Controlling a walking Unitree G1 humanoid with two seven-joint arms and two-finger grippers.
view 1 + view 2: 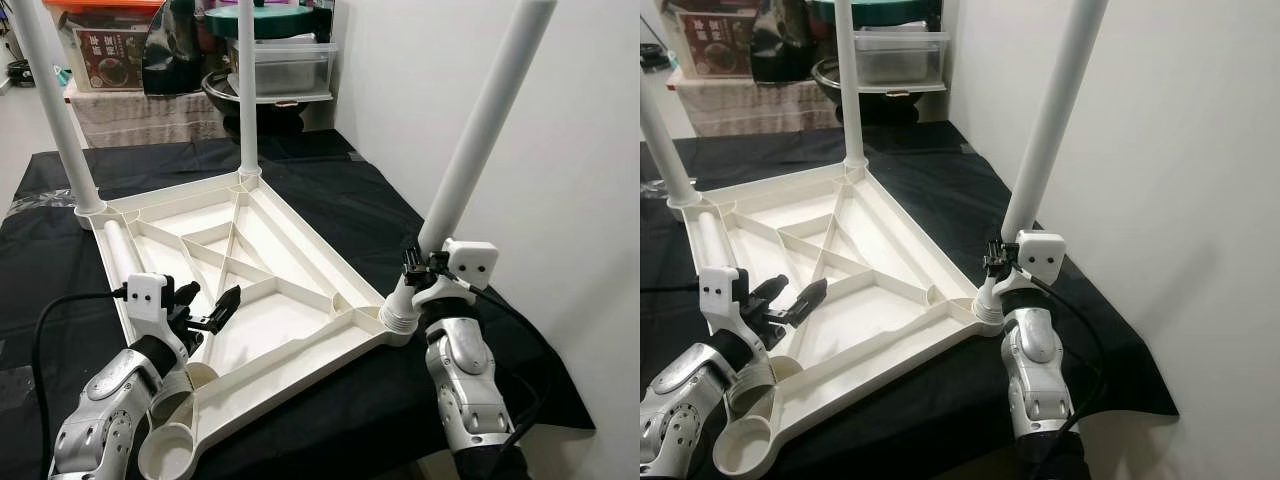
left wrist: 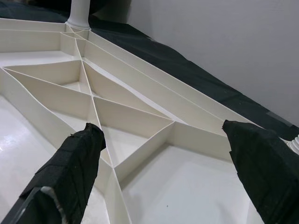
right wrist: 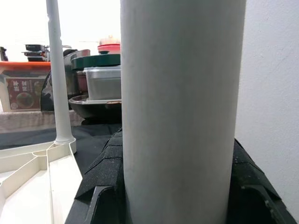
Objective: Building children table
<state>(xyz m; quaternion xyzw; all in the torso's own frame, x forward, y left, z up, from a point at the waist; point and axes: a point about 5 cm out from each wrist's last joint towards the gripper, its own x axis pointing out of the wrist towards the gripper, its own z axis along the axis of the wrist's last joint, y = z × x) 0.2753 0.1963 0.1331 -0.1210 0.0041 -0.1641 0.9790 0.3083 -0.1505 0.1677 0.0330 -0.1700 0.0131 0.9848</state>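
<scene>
Nearest the robot, an empty round socket (image 1: 168, 450) marks the near corner of the white table top (image 1: 290, 325), which lies upside down on a black cloth (image 1: 340, 190) with its ribbed underside facing up. Just above that corner the left gripper (image 1: 208, 303) hovers over the ribs, its two black fingers (image 2: 70, 172) spread wide apart and holding nothing. A loose white leg (image 1: 122, 252) lies flat inside the tray along the table top's left edge.

At the right corner the right gripper (image 1: 418, 262) is closed around the lower part of a white table leg (image 1: 480, 130), just above the threaded collar where the leg meets the table top. In the right wrist view the leg (image 3: 182, 107) stands between the black fingers (image 3: 105, 182), which press against both its sides. This leg leans outward to the right, toward the white wall (image 1: 590, 200).

Farther off, two more legs stand upright in their sockets: one at the left corner (image 1: 55, 110) and one at the far corner (image 1: 248, 90).

Beyond the cloth sit a clear plastic box (image 1: 285, 68), dark pots (image 1: 250, 100) and a printed carton (image 1: 110, 58).
</scene>
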